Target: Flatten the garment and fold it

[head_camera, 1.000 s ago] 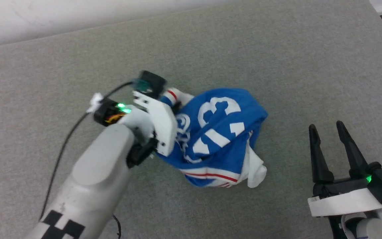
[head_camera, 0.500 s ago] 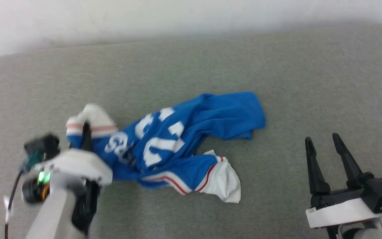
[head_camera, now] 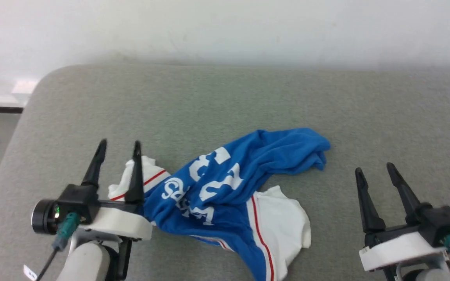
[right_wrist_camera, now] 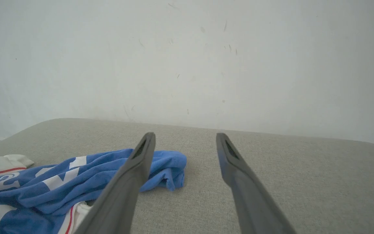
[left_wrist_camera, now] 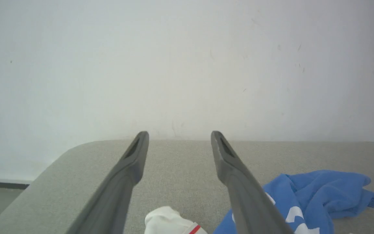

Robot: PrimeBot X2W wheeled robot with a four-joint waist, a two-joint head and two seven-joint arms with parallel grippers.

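Findings. The garment lies crumpled on the grey table, unfolded and not flat, stretched diagonally from the near left toward the far right. Its blue body is bunched into ridges, and the white print is creased and cannot be read in full. One white sleeve with a red stripe sits at the left end. A second white sleeve panel with red trim spreads toward the near edge. The bunched blue end points to the far right.

The left end effector stands at the garment's left end with fingers apart and nothing between them. Its inner finger crosses in front of the striped sleeve; it hangs well above the cloth, not touching it. The right end effector is well clear of the garment on the right, fingers likewise spread and empty. A pale wall backs the table.
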